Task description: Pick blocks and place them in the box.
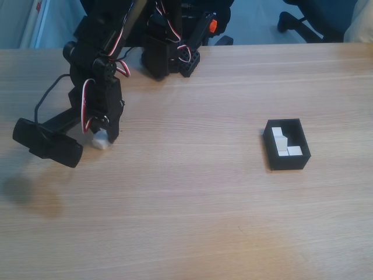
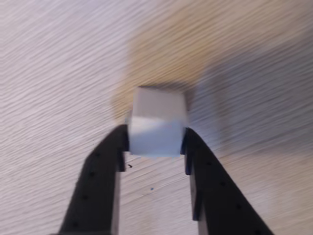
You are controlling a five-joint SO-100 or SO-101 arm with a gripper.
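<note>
The main risk we see is the block (image 2: 157, 128) slipping or twisting out of the grip. In the wrist view the two fingers (image 2: 105, 169) touch only the near lower part of the cube, so most of it sticks out beyond the fingertips. If we lift quickly or swing hard toward the box (image 1: 286, 163), we judge that the cube could pivot and drop onto the desk (image 1: 192, 221). The wrist view is also smeared, so we cannot tell whether the cube rests on the desk or sits just above it.

A second risk lies at the box, which stands well away from the end effector (image 1: 102, 140), toward the right in the fixed view. It already holds a few white blocks (image 1: 281, 143), leaving a good part of the floor bare. A release over those could let the new cube bounce off them or catch the thin wall.

The end effector is narrowed to one cube's width and pinches the block from both sides, with each finger pressed flat against an opposite face. In the fixed view the cube shows as a pale patch right below the fingers.
</note>
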